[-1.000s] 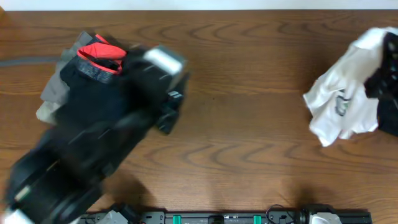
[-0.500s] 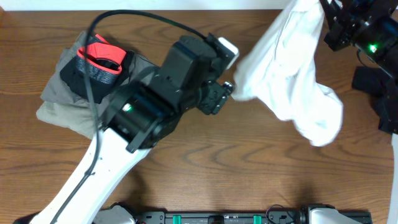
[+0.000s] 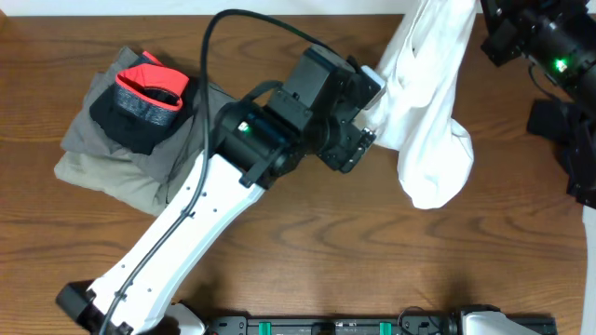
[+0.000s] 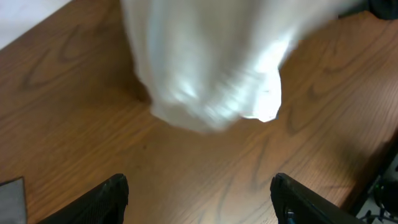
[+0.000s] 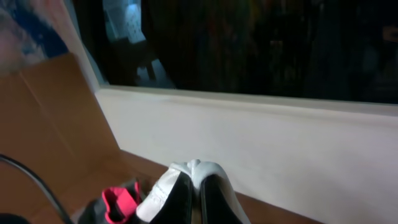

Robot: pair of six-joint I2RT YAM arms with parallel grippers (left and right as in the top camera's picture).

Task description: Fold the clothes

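Note:
The white T-shirt (image 3: 428,112) hangs bunched in the air at the table's upper right; its print is hidden. My right gripper (image 5: 198,183) is shut on a fold of the shirt (image 5: 193,168) and holds it up at the top right (image 3: 480,19). My left gripper (image 3: 363,140) is open and empty, right beside the hanging shirt's left edge. In the left wrist view the shirt's lower end (image 4: 205,68) hangs blurred above the wood, ahead of the open fingers (image 4: 199,199).
A stack of folded clothes (image 3: 121,140) lies at the far left: grey-tan garments with a dark item and a red-lined piece (image 3: 149,84) on top. It also shows in the right wrist view (image 5: 118,202). A wall runs along the table's far edge.
The right gripper lifted the shirt off the table. The left arm swung from the left stack toward the shirt. The hanging shirt has drawn in closer and narrower.

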